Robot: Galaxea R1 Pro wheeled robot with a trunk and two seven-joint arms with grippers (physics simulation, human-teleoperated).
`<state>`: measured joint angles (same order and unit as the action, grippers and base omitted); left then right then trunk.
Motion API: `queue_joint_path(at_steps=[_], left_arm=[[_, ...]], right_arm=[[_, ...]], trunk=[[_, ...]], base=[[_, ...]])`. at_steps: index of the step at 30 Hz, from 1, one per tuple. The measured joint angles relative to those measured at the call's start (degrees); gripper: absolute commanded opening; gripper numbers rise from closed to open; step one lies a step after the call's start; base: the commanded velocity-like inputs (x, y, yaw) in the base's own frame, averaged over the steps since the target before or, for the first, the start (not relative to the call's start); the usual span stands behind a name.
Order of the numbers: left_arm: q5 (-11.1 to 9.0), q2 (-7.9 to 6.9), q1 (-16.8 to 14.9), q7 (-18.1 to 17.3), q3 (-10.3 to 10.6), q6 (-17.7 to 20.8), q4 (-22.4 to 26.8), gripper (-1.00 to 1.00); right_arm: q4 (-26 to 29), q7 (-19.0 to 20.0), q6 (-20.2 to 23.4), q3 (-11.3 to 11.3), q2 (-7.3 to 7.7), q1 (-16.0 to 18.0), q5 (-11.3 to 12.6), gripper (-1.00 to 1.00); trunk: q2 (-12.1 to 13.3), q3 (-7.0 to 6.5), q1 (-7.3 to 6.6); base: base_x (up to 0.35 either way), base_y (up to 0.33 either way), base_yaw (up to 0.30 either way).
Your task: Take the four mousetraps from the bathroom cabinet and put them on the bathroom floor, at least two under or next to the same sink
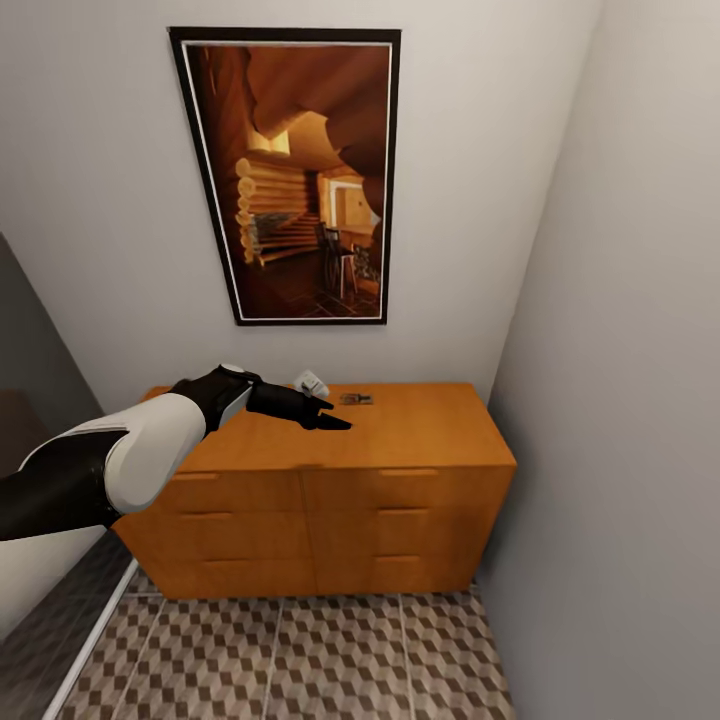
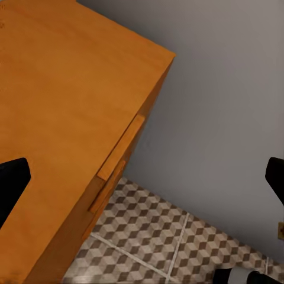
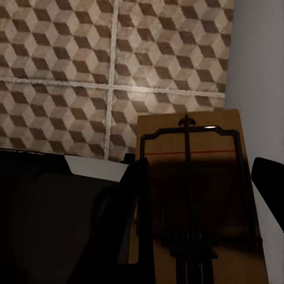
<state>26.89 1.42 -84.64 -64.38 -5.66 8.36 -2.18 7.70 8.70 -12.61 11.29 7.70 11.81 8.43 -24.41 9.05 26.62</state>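
The left gripper is stretched out over the top of the cabinet, pointing right along the far wall. In the left wrist view its two dark fingertips sit far apart at opposite edges of the picture with nothing between them, so it is wide open and empty.

Just beyond that gripper, a little toward the robot's right and near the back edge of the cabinet top, lies a small flat trap. It is close to the fingertips but apart from them. Its long side seems to run along the wall, roughly along the gripper's line of reach, though it is too small to be sure. A pale object lies just behind the gripper; I cannot tell what it is.

The left arm is clearly the nearer one to this trap. A short reach forward and slightly right would likely bring the open fingers over it.

The right wrist view shows a second trap sitting between that gripper's dark fingers, above the cube-patterned floor. It appears held, but contact cannot be confirmed.
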Motion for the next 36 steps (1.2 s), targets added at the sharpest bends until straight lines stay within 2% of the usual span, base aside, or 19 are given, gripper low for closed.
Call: queue_joint_path(at_steps=[15,27,36], left_arm=[[0.00,0.00,0.00,0.08,0.07,0.00,0.00,1.00],[-0.01,-0.01,0.02,0.08,0.09,-0.01,0.02,1.00],[-0.01,0.00,0.73,0.08,0.09,-0.03,-0.01,1.00]], right_arm=[[0.00,0.00,-0.02,0.00,0.00,0.00,-0.08,-1.00],[0.00,0.02,0.03,0.02,0.00,0.00,-0.17,-1.00],[0.00,0.04,0.06,0.01,0.00,0.00,-0.18,-1.00]], trunk=[[0.00,0.00,-0.02],[0.01,0.00,-0.01],[0.01,0.00,0.01]], base=[[0.205,0.180,0.000],[0.244,-0.145,0.000],[0.041,-0.037,0.000]])
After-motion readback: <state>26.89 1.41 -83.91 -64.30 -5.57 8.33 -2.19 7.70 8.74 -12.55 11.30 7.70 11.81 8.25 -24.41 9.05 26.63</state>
